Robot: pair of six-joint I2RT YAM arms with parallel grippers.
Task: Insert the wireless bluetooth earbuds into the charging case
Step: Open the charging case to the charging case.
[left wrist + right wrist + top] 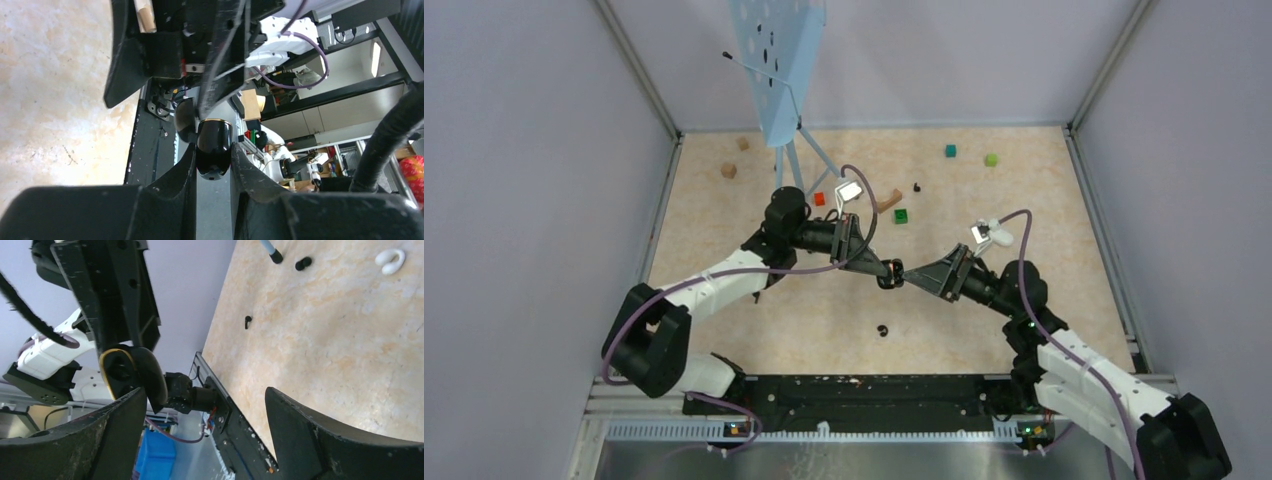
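Top external view. Shows both arms stretched to meet above the middle of the counter [1044,200], tips nearly touching. Finds the left gripper [885,272] narrowed onto the charging case [888,281], a glossy black shell held off the surface. Puts the right gripper [908,272] just beside it, spread wide and holding nothing.

Left wrist view. Confirms the case pinched upright between both fingers [170,175], gold rim on top, lid swung aside behind it.

Right wrist view. Catches the gold-edged hollow of the open case close to one of the widely parted right fingers.

Leaves the earbuds out on the counter: a black earbud [883,329] nearer the bases, a second black earbud [917,186] near a green cube [901,215], and a white earbud [390,261] well apart from the case.
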